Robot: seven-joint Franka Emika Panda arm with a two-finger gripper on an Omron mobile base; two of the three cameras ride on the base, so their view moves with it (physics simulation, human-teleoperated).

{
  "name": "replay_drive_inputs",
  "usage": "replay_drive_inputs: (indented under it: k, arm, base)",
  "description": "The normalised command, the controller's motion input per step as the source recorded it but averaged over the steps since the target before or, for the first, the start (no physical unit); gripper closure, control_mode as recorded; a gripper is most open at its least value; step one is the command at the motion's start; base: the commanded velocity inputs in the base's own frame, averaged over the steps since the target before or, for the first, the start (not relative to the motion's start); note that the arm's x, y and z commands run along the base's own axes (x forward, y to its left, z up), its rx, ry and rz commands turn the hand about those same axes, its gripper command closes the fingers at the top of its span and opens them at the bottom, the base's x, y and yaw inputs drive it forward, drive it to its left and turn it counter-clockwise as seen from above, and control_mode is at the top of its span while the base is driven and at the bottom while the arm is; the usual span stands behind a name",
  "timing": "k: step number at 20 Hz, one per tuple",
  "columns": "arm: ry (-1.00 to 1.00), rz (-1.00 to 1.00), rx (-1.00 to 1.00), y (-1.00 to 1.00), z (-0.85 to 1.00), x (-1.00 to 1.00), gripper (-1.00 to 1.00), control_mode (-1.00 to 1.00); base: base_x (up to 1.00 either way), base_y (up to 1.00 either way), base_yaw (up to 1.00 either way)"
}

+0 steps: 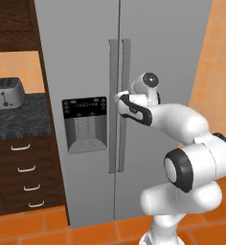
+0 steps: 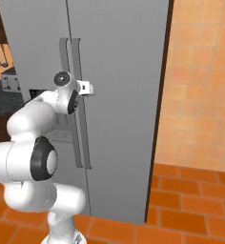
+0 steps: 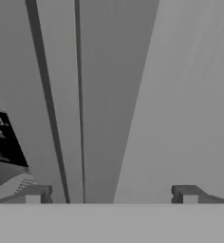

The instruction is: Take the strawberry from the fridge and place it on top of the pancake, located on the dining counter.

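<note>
The light-grey fridge (image 1: 86, 57) (image 2: 119, 71) stands right in front of me with both doors shut. Its two long vertical handles (image 1: 126, 72) (image 2: 78, 57) run side by side at the middle seam. A black dispenser panel (image 1: 84, 107) (image 3: 2, 137) is set in the left door. My gripper (image 2: 88, 88) (image 3: 111, 194) is open at mid-handle height, close to the door. In the hand view its fingertips (image 3: 35, 193) stand wide apart on either side of the right handle (image 3: 118, 95), holding nothing. The strawberry, pancake and dining counter are out of view.
Left of the fridge, a silver toaster (image 1: 5, 93) sits on a dark speckled counter (image 1: 19, 122) above dark wood drawers (image 1: 24, 172). An orange tiled wall (image 2: 200, 95) flanks the fridge on the right. Orange floor tiles (image 2: 181, 200) lie below.
</note>
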Motion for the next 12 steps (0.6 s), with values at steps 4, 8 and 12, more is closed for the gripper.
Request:
replay_drive_inputs:
  k: [4,8,12]
  arm:
    - [-0.05,0.00,0.00,0.08,-0.19,0.40,-1.00,-1.00]
    - [0.00,0.00,0.00,0.05,-0.18,0.47,-1.00,-1.00]
    - [0.00,0.00,0.00,0.04,-0.10,0.59,-1.00,-1.00]
  base:
    - [0.00,0.00,0.00]
    - [0.00,0.00,0.00]
    - [0.00,0.00,0.00]
